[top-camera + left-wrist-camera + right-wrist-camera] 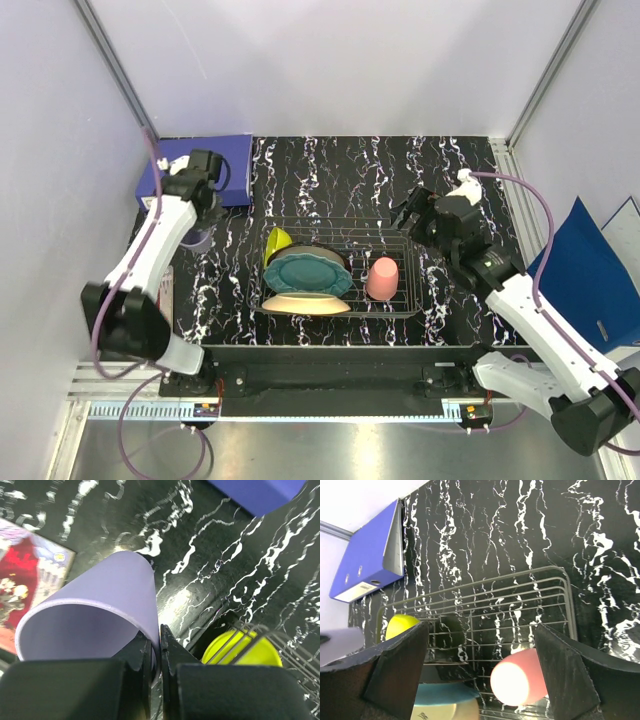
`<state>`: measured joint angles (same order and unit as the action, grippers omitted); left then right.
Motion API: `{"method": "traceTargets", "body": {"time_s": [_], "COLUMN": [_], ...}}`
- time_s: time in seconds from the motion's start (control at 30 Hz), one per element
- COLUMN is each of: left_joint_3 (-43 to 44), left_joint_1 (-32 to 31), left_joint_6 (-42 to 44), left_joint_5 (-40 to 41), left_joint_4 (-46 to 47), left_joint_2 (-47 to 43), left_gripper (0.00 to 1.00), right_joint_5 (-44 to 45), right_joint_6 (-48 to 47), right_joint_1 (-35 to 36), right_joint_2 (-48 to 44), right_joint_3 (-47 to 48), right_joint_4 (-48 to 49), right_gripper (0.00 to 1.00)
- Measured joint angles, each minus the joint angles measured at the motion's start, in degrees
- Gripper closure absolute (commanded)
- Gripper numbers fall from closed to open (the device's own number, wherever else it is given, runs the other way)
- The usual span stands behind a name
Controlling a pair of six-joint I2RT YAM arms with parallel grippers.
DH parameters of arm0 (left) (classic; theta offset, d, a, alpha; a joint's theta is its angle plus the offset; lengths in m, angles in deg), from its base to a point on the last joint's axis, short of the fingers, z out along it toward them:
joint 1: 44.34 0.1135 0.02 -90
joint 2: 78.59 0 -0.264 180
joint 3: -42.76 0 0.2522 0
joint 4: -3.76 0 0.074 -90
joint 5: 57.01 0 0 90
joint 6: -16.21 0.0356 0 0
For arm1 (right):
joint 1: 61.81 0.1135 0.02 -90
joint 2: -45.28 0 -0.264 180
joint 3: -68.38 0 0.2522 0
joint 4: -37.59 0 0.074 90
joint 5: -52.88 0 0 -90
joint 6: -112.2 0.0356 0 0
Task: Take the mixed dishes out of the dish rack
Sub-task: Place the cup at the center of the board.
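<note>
Dishes wait in the wire dish rack (385, 235) in the middle of the black table (460, 170). We see a teal plate (305, 272), a cream bowl (300, 303), a small yellow-green bowl (276, 243) and a pink cup (382, 278). Our left gripper (160, 640) pinches the lavender cup (100, 605) by its rim, left of the rack. Our right gripper (481, 626) is wide open and holds nothing, by the rack's back right corner.

One wire rack (386, 234), one teal plate (315, 273), two bowls (276, 243) (300, 303) and two cups (100, 605) (382, 278)
</note>
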<state>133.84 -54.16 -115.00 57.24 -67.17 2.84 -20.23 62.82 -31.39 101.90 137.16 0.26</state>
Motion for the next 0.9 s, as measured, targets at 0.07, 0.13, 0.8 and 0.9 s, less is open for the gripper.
{"method": "traceTargets", "body": {"time_s": [0.07,0.13,0.8,0.9], "left_joint_3": [1.42,2.4,3.41,6.67], "left_joint_1": [0.37,0.59,1.4,1.46], "left_joint_6": [0.02,0.0,1.14,1.53], "left_joint_5": [-1.38,-3.28,-8.28,-8.17], "left_joint_4": [0.31,1.18,1.57,0.22], "left_joint_2": [4.35,8.52,15.72,15.04], "left_gripper": [1.0,1.0,0.57,0.41], "right_joint_5": [0.15,0.24,0.09,0.04], "right_joint_6": [-0.72,-1.4,-2.49,-2.84], "right_joint_1": [0.0,0.0,0.0,0.0], "right_joint_2": [-0.76,-1.88,-1.81,-1.68], "right_joint_3": [-0.35,-0.79,-3.52,-3.52], "right_joint_4": [-0.42,-0.79,-1.81,-1.81], "right_gripper": [0.04,0.04,0.0,0.0]}}
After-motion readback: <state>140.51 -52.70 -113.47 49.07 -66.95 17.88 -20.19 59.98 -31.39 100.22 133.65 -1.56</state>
